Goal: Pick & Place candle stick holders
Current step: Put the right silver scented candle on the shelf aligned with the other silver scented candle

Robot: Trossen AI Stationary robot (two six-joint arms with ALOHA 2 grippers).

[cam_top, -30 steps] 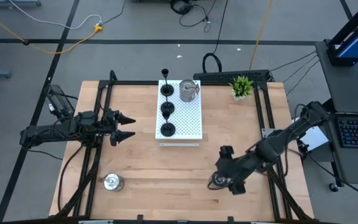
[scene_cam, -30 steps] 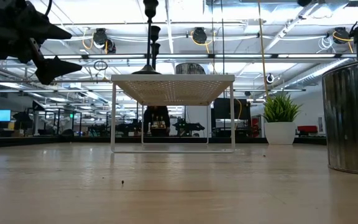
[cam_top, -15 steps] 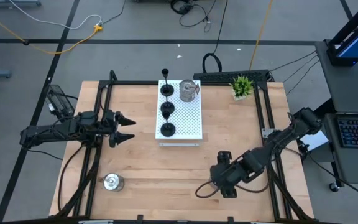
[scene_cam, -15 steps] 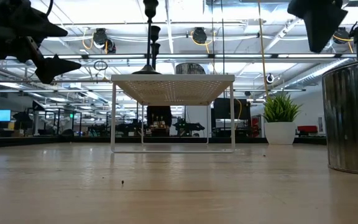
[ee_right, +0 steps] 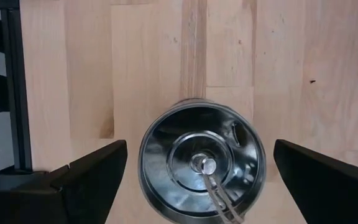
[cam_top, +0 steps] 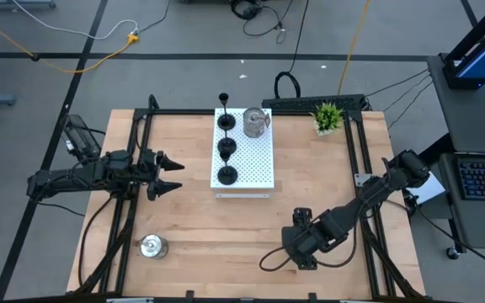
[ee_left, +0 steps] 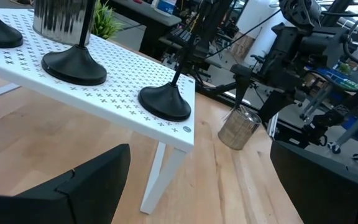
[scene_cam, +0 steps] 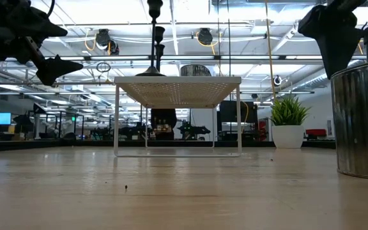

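A squat silver candle stick holder (ee_right: 201, 163) stands on its base on the table near the right front; my right gripper (ee_right: 201, 149) hovers above it, pointing steeply down, open, one finger on each side, touching nothing. In the high view the right gripper (cam_top: 297, 251) hides this holder. Three black holders (cam_top: 226, 148) and a silver one (cam_top: 257, 122) stand on the white perforated board (cam_top: 255, 164). Another silver holder (cam_top: 151, 246) stands at the near left. My left gripper (cam_top: 179, 174) waits open at the left, level, facing the board.
A small green potted plant (cam_top: 327, 116) stands at the far right behind the board. The board (scene_cam: 177, 83) is raised on thin legs. Black frame rails (cam_top: 141, 151) run along both table sides. Bare wood lies between the board and the near edge.
My right gripper has come down toward the table and a little toward the left edge, tipping more steeply downward, until it stands over the silver holder at the near right. Its fingers stay open.
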